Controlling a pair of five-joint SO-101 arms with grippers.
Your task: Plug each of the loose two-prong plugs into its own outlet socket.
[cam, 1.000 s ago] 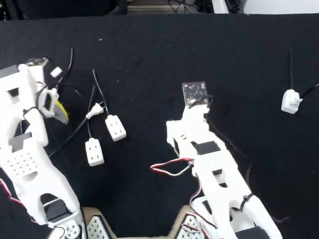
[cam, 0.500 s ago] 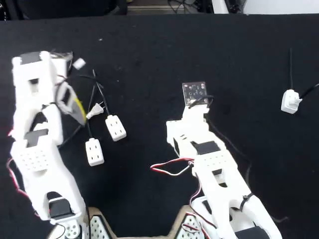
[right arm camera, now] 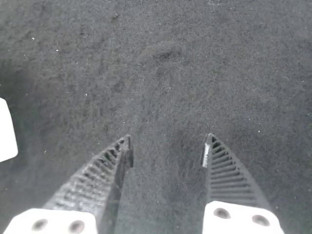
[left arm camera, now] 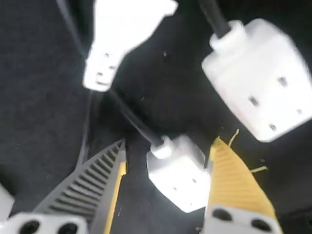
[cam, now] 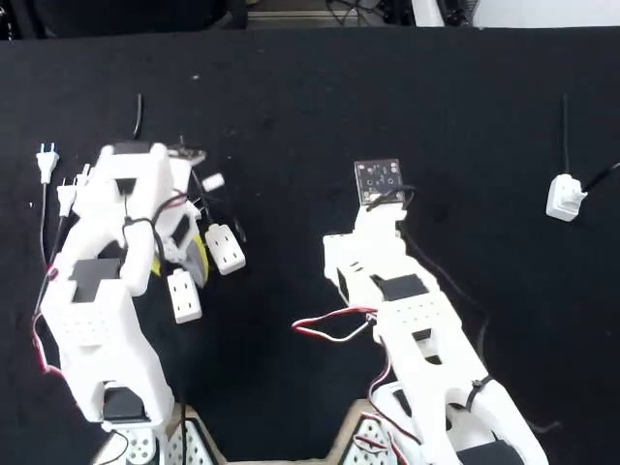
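Note:
Two white outlet sockets (cam: 225, 248) (cam: 184, 295) on black cords lie left of centre. My left gripper (left arm camera: 169, 143) is open and low over them, its fingers on either side of the nearer socket (left arm camera: 178, 170) without closing on it. The other socket (left arm camera: 258, 97) and a white two-prong plug (left arm camera: 117, 34) lie just beyond. Two more loose plugs (cam: 46, 160) (cam: 66, 194) rest at the far left. My right gripper (right arm camera: 166, 141) is open over bare black cloth at the table's middle, holding nothing.
A white socket block (cam: 564, 197) with a black cord sits at the far right. Black cords (cam: 138, 111) tangle around the left arm (cam: 107, 291). The right arm (cam: 407, 310) stretches up the centre. The table (cam: 310, 87) is covered in black cloth.
The left arm has swung from the table's left edge rightward over the two sockets, uncovering the two plugs at the far left. The right arm has stayed still.

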